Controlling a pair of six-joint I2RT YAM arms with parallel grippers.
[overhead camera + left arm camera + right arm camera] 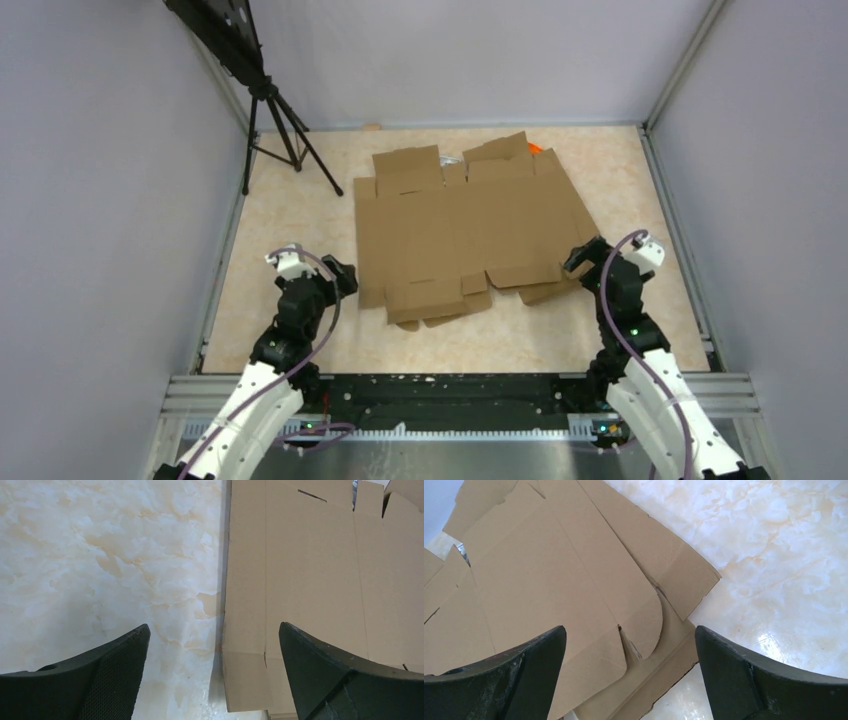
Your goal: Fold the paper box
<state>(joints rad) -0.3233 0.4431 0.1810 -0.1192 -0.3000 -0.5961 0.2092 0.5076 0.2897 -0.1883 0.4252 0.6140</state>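
The paper box (465, 225) is a brown cardboard blank lying flat in the middle of the table, flaps spread at its far and near edges. A second like sheet (432, 318) peeks out under its near edge. My left gripper (345, 275) is open and empty just above the table, straddling the blank's left near corner (250, 675). My right gripper (578, 256) is open and empty over the blank's right near corner, above a rounded flap (644, 615) and the lower sheet (674, 667). In the wrist views both grippers (214, 626) (630, 629) have their jaws wide apart.
A black tripod (285, 125) stands at the far left. A small orange thing (535, 149) shows behind the cardboard's far edge. Grey walls enclose the table on three sides. A metal rail (450, 385) runs along the near edge.
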